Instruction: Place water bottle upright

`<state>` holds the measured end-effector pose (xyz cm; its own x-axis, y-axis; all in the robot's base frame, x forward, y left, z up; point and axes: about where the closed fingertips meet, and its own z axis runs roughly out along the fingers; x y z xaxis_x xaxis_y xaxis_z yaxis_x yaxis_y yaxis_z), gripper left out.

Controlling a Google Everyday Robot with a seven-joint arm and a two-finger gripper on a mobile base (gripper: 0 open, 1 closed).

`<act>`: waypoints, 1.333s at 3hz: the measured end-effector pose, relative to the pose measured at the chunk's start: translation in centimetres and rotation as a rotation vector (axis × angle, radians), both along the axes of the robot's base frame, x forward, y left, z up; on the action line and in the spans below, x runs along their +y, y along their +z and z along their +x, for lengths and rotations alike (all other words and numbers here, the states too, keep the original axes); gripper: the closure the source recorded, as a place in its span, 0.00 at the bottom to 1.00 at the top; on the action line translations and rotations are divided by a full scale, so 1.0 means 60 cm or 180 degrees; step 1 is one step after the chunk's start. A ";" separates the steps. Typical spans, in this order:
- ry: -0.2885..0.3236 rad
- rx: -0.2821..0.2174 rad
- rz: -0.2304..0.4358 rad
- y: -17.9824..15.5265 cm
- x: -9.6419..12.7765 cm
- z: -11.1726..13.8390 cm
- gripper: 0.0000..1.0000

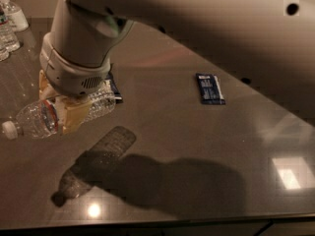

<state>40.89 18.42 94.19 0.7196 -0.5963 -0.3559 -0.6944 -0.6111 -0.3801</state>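
Observation:
The water bottle (30, 121) is clear ribbed plastic with a white cap at its left end and a red-edged label. It lies roughly horizontal, a little above the dark table (197, 146), and its shadow falls on the table below it. My gripper (69, 116) is at the left of the camera view, and its tan fingers (78, 113) are shut around the middle of the bottle. The grey arm fills the top of the view and hides part of the bottle.
A blue chip bag (210, 88) lies flat at centre right. Another dark bag (116, 89) shows partly behind the gripper. Small clear bottles (8, 35) and a white pump-top bottle (14, 13) stand at the far left corner. The table's front edge runs along the bottom.

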 end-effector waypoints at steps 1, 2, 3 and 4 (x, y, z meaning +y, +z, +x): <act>-0.0229 -0.0021 0.0426 0.023 -0.005 0.019 1.00; -0.0487 -0.0082 0.0703 0.045 -0.002 0.037 1.00; -0.0486 -0.0082 0.0703 0.045 -0.002 0.037 1.00; -0.0563 0.0009 0.0862 0.048 -0.017 0.044 1.00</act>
